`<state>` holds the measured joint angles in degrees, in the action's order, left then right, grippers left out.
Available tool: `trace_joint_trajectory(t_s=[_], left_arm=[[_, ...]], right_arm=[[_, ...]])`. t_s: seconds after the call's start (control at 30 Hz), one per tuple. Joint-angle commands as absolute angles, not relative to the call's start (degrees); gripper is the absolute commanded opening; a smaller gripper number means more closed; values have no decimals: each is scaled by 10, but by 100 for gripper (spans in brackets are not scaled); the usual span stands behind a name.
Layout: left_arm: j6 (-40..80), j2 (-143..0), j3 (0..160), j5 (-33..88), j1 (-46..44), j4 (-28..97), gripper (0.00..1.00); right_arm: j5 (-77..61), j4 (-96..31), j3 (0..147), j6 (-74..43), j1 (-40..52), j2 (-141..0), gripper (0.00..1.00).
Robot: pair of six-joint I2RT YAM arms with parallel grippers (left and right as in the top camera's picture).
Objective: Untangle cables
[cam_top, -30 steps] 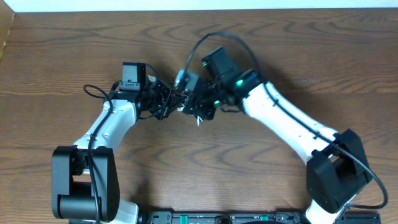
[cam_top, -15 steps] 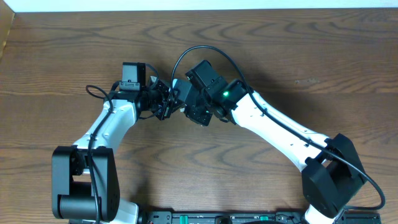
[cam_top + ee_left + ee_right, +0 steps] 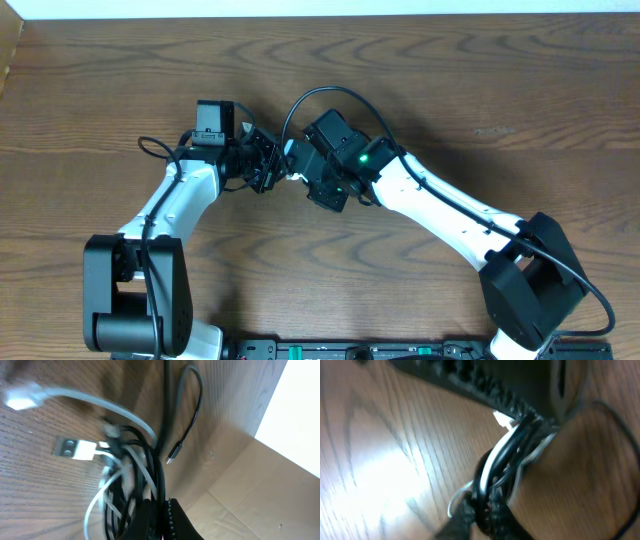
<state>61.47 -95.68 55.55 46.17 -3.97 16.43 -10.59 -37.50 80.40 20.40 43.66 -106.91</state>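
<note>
- The right gripper (image 3: pixel 482 510) has just clamped. A second ago its jaws stood part open beside the tangle; now they are closed on the knot of cables (image 3: pixel 506 457), black and white strands pinched together.
- Over that second the right arm also came down and turned a little, and the 2 grippers now sit just beside each other above the middle of the table (image 3: pixel 120 80).
- The left gripper (image 3: pixel 270 168) has not moved and stays fully closed on the same bundle, which runs straight into its fingers in the left wrist view.
- The cables are still 1 snarl, held off the wood between the 2 grippers. A white cable (image 3: pixel 100 401) arcs out to a blurred plug, a second white plug (image 3: pixel 75 449) hangs nearby, and a thin black cable (image 3: pixel 200 395) loops away to its free small plug (image 3: pixel 170 459).
- Judgement: both ends of the knot are now gripped, so a pull apart can start. Both grips span several strands, so pulling may tighten the knot rather than loosen it.
</note>
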Motion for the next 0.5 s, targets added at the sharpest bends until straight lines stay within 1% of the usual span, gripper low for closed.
trace_joint_trajectory(t_s=[0.0, 0.13, 0.23, 0.47], left_arm=[[615, -955, 554, 474, -39, 164, 7], [615, -955, 554, 466, -39, 164, 7], [613, -955, 554, 450, -39, 164, 7], [613, -955, 554, 443, -39, 164, 8]], right_arm=[[-117, -363, 802, 197, 439, -1058, 1], [-165, -362, 802, 197, 435, -1053, 1], [-226, -356, 802, 197, 424, -1043, 1], [-363, -349, 802, 201, 368, -1018, 1]])
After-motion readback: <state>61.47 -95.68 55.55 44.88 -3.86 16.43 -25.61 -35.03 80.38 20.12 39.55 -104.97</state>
